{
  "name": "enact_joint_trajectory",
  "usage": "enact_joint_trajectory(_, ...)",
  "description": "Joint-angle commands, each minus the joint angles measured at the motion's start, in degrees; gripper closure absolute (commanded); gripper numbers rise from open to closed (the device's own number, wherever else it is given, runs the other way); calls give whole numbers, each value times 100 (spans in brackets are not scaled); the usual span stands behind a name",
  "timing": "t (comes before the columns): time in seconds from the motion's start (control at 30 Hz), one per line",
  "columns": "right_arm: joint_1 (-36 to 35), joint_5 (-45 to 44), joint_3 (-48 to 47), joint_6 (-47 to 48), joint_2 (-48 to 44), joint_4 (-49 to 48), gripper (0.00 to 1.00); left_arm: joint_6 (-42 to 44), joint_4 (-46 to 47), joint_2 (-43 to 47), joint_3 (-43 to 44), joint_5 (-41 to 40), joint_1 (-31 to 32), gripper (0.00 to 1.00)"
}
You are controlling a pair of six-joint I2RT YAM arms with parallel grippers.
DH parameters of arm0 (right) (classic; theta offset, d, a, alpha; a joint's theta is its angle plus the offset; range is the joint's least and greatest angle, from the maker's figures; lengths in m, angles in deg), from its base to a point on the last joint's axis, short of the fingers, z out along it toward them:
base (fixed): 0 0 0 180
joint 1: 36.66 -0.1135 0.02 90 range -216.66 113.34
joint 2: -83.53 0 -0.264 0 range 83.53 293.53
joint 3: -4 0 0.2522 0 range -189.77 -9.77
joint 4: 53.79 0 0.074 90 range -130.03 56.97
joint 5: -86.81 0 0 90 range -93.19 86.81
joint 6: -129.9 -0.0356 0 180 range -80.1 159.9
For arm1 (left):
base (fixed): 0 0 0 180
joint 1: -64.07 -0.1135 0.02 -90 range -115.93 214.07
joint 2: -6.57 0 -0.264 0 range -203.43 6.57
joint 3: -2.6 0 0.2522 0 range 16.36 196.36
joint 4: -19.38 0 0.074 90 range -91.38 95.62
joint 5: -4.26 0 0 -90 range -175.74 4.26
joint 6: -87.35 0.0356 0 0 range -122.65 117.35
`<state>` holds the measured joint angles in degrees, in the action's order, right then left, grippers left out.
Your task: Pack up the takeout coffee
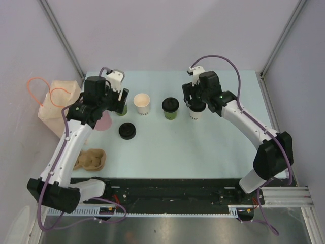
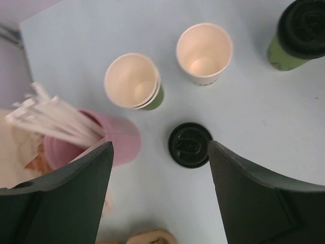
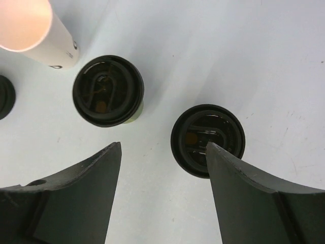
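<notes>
Right hand (image 3: 163, 147) spread, seemingly bluish table (image 1: 203, 147), walls (image 1: 167, 30)

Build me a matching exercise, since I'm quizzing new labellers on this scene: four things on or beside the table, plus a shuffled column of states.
Things:
1 pink cup
2 loose black lid
3 paper bag
4 lidless white cup

States:
a stands empty, cream inside
b has orange handles
c holds white straws
d lies flat on the table

Pairs: 1-c, 2-d, 3-b, 4-a
</notes>
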<state>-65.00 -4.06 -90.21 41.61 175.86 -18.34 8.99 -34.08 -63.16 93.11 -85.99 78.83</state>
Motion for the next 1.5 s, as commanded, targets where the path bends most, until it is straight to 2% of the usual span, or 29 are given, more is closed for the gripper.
enact_joint_trajectory(0.0, -128, 183, -261, -22, -567, 81, 27, 655, -590, 547, -72, -853, -158, 20)
enact_joint_trajectory(0.17, -295, 201, -261, -31, -971, 326, 26, 997, -1143, 1040, -731, -1012, -395, 20)
enact_joint_trajectory(0.37, -690, 86, -156, 13, -1296, 845, 26, 1638, -1978, 1532, -1829, -495, -729, 25)
enact_joint_trajectory(0.47, -989, 86, -51, 39, -1437, 1021, 26, 2226, -2243, 1612, -2488, -169, -905, 35)
enact_joint_trajectory(0.6, -1332, -230, 64, 13, -1525, 1188, 27, 2886, -2270, 1524, -3174, -292, -1369, 45)
enact_joint_trajectory(0.63, -1480, -274, 73, 4, -1543, 1249, 27, 3053, -2270, 1516, -3184, -196, -1850, 47)
enact_joint_trajectory(0.73, -1709, -335, 178, -75, -1639, 1311, 27, 3825, -2279, 1585, -3122, -28, -2642, 50)
enact_joint_trajectory(0.83, -1833, -423, 371, -145, -1736, 1250, 27, 4624, -2279, 1866, -3280, 323, -2943, 49)
enact_joint_trajectory(1.03, -1903, -441, 539, -286, -1684, 1249, 27, 6075, -2427, 2236, -3711, 596, -2997, 50)
enact_joint_trajectory(1.13, -1930, -476, 539, -338, -1614, 1285, 27, 6306, -2568, 1973, -3694, 483, -3006, 51)
enact_joint_trajectory(1.27, -1991, -555, 539, -409, -1552, 1311, 27, 6167, -2788, 1692, -3457, 447, -2997, 54)
enact_joint_trajectory(1.47, -2053, -538, 547, -409, -1385, 1232, 27, 6008, -3175, 1919, -3499, 422, -2997, 53)
